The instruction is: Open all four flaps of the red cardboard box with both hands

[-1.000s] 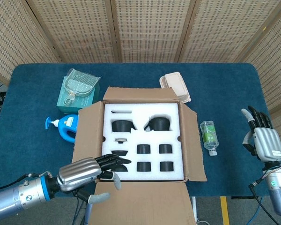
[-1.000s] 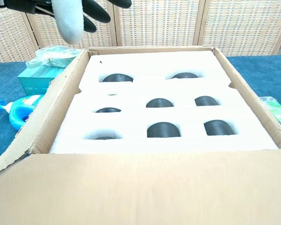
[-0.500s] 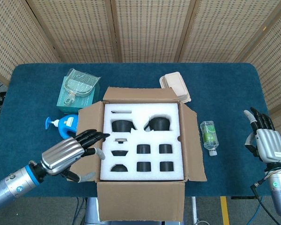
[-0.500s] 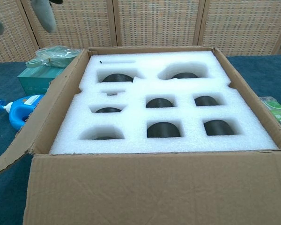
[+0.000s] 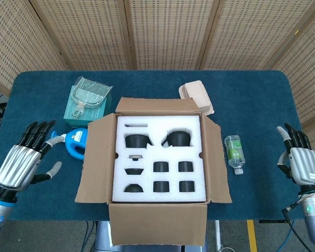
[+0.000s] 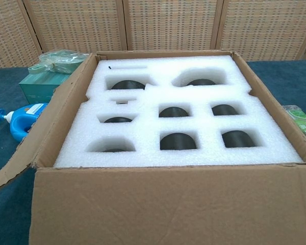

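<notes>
Okay, head view: cardboard box [image 5: 157, 173] sits mid-table, near the front edge, with all four flaps folded out. Near flap [image 5: 157, 224] hangs over the front edge, the far one lies flat toward the back, and the side flaps are splayed left and right. White foam insert [image 5: 158, 160] is exposed, with dark parts seated in its cutouts. Left hand [image 5: 22, 163] is over the front-left corner of the table, fingers spread, holding nothing, well apart from the box. Right hand [image 5: 299, 161] is at the front-right edge, fingers apart and upright, also empty. Blue pump bottle [image 5: 73, 142] and teal packet [image 5: 86, 102] lie on the left side; a beige clamshell container [image 5: 198, 96] is just behind the box, and a small water bottle [image 5: 234, 153] is to the right.

Chest view: the box [image 6: 168, 204] fills the frame and the foam [image 6: 178, 127] is fully open on top. Neither hand shows here.

Handling: corrugated board looks stiff but light, and the flaps hinge on creases that may spring back. Best hold is a flap's free edge near its middle, pushing outward. The foam is soft, so avoid pressing on it.

Versus a second ago: the left hand was in the air above the box's front-left corner. It's now pulled back to the table corner, and the near flap has dropped down. The right hand has barely moved. Task looks done.
</notes>
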Robot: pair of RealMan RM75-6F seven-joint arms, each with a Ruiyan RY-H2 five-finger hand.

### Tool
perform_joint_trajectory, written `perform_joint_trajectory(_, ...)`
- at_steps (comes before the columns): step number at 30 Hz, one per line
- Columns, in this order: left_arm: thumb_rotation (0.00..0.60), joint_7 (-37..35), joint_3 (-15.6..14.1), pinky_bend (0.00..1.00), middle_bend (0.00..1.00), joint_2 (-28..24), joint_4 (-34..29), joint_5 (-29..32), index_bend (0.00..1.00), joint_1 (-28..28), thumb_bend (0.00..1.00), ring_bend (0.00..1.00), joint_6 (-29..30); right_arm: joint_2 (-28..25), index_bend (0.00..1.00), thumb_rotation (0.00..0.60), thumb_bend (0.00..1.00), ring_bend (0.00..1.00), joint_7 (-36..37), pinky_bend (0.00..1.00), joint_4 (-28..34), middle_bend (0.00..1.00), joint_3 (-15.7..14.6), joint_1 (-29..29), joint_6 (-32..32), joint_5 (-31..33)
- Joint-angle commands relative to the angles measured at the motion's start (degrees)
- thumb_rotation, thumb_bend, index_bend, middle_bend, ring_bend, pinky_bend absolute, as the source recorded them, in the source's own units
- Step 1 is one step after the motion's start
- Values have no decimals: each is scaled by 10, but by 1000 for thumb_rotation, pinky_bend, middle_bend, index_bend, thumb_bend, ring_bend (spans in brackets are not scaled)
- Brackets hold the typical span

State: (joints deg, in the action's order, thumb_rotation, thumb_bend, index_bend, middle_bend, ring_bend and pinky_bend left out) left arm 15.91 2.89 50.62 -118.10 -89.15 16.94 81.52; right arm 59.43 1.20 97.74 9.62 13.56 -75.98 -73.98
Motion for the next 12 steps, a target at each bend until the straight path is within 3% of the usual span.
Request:
perform_joint_trajectory(1, 489, 8, -18, 0, 0, 31, 33, 15, 227, -44, 363, 0, 43, 3, 0, 600, 958, 0, -2, 0, -5, 5, -5, -6, -9, -7)
perform_joint_trajectory(12, 487, -27, -34, 0, 0, 63, 96, 36, 226, -106, 358, 0, 91, 10, 0, 600, 959, 0, 1, 0, -14, 5, -23, -28, -29, -30)
